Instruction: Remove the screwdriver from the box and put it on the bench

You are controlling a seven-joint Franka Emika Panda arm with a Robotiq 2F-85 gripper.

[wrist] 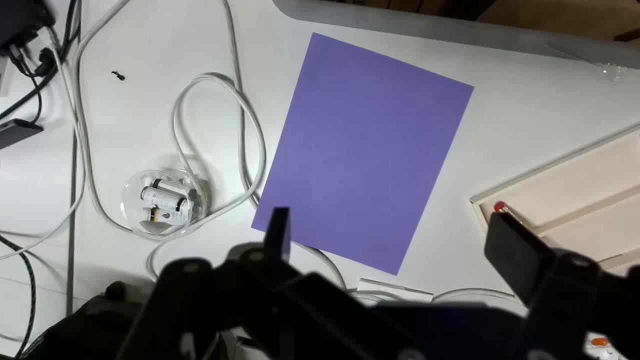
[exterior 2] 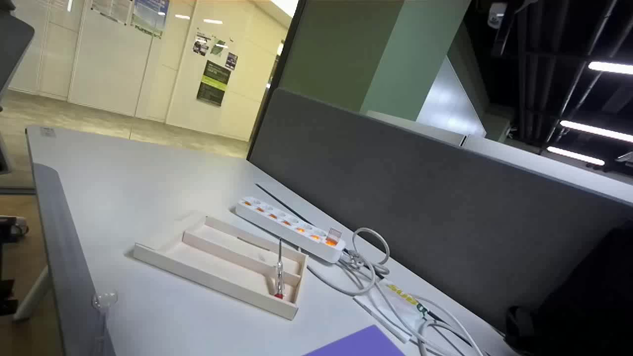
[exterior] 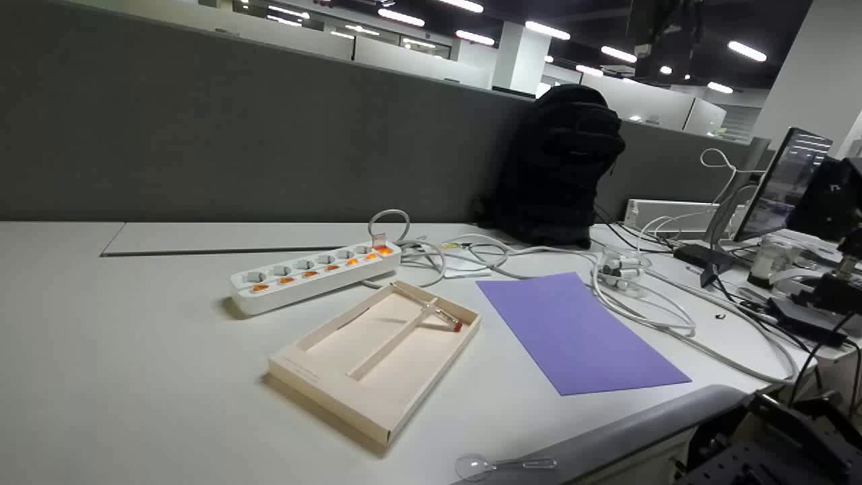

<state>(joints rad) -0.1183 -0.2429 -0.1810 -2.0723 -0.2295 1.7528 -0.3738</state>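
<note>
Currently, the slim, clear-handled, red-ended screwdriver [exterior 2: 279,277] lies inside the shallow, pale tan, wooden-looking box [exterior: 320,382]. It crosses the pale lengthwise divider [exterior 2: 221,251] at a tilt near one end, its red end in the compartment farther from the white plastic power strip [exterior 2: 287,228] with orange lights, its thin shaft reaching toward the opposite side. Strip and box stand near each other on the wide, flat, grey-white table [exterior: 135,377]. In the wrist view the black claw [wrist: 390,227] has its two fingers [wrist: 520,260] spread wide apart, and one of them hides part of the box. Near the box's end lies a flat, purple, rectangular sheet [exterior: 579,330], with white cables [wrist: 263,150] looping beside it. A clear, round container [wrist: 131,195] holding small, white-labelled cylinders [wrist: 162,199] stands among those cables. A clear plastic spoon [exterior: 474,466] rests at the table's grey edge.
</note>
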